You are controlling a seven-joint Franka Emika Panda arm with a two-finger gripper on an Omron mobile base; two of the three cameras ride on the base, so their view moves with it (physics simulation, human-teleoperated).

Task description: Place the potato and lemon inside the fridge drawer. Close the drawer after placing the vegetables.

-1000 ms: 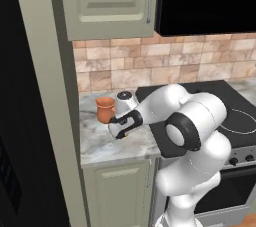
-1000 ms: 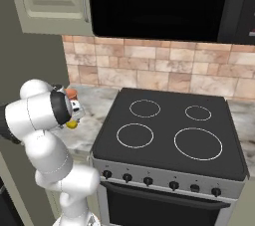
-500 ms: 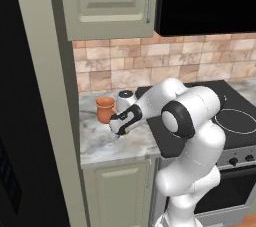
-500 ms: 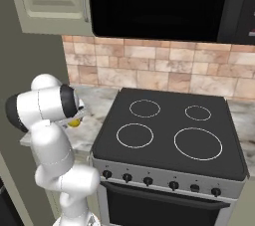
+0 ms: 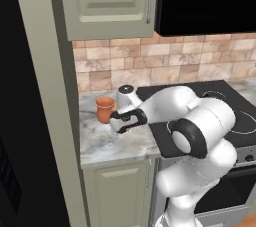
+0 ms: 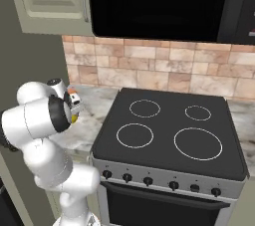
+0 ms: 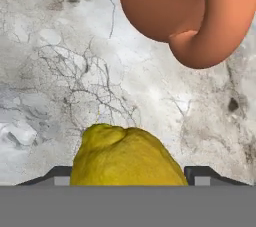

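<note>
The lemon, bright yellow and knobbly, lies on the marble counter at the bottom of the hand view. My gripper reaches down over it, and a dark fingertip presses against each of its sides. From the left base camera the gripper hangs just right of the terracotta jug. A sliver of the lemon peeks out beside the hand in the right base view. The potato and the fridge drawer are out of view.
The terracotta jug stands close beyond the lemon. A black stove takes up the counter's right side. The dark fridge and a tall cabinet panel wall off the left. Upper cabinets hang overhead.
The arm has shifted but kept the hand low over the counter by the jug. The fingers have closed in from wide open onto the lemon.
</note>
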